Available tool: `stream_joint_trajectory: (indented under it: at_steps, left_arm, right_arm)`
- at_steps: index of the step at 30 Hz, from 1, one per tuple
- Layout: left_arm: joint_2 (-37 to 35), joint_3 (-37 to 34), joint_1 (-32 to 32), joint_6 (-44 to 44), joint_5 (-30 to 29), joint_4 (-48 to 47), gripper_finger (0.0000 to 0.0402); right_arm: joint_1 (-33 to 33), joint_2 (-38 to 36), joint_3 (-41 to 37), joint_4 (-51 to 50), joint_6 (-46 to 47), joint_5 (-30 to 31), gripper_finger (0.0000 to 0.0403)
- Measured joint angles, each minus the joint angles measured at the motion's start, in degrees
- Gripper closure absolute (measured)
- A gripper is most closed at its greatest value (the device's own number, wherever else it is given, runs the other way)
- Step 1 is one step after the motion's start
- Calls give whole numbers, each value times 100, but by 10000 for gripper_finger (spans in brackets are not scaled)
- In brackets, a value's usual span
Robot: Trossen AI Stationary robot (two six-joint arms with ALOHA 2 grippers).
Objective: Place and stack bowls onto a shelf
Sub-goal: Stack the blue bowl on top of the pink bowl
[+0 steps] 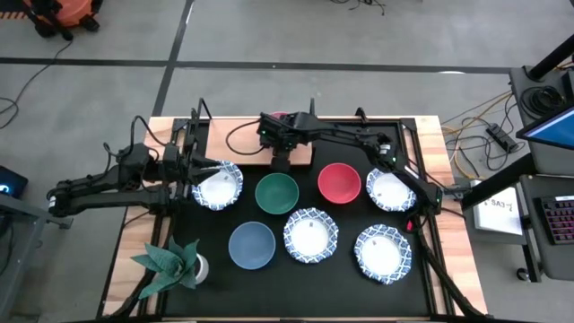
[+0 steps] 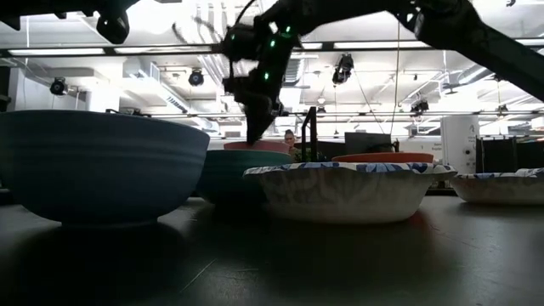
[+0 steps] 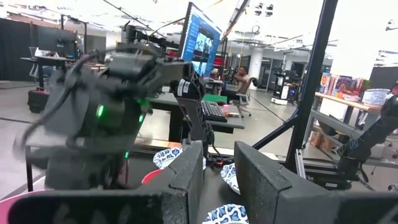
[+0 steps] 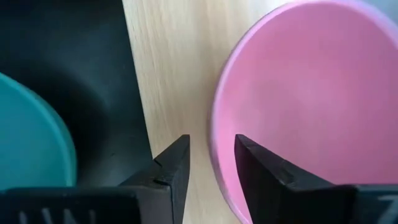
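A pink bowl (image 4: 305,99) sits on the light-brown shelf board (image 4: 171,68) at the table's far middle. My right gripper (image 4: 211,146) hangs open above the bowl, slanting down. One finger stands over the bowl's inside, the other over the bare board. On the black mat (image 1: 296,269) rest green (image 1: 276,193), red (image 1: 339,183) and blue (image 1: 251,245) bowls and several white blue-rimmed ones (image 1: 310,235). My left gripper (image 3: 217,180) waits open at the left, beside a white bowl (image 1: 218,186), with nothing between its fingers. My right gripper stands astride the pink bowl's near rim (image 4: 214,155), coming from above at a slant. A strip of board shows between the outer finger (image 4: 174,165) and the rim. Whether the inner finger (image 4: 261,171) touches the bowl, I cannot tell. The bowl rests upright on the board.
A potted green plant (image 1: 170,262) stands at the near left corner of the mat. Thin black posts (image 2: 310,132) rise from the shelf. Cables and desks lie beyond the table's edges. Bare mat shows along the near edge.
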Motion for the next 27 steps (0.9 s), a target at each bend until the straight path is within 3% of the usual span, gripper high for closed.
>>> stream_joint_trajectory:
  at_steps: [5,11,16,20,27]
  left_arm:
    - [13,-2,0,-138,2,-20,326]
    - [177,-2,-2,-347,2,-34,326]
    - [479,11,-2,-607,2,66,326]
    - [819,15,-2,-829,2,121,326]
    - [1550,-15,-165,-1381,7,30,326]
  right_arm:
    - [56,-457,13,-305,120,-142,284]
    - [248,-1047,-2,-742,312,-1129,288]
    - [676,-1534,-440,-778,203,-1246,291]
    - [1058,-2180,-1474,-244,184,-1253,291]
    - [1705,-3676,-4268,1776,546,-1243,291]
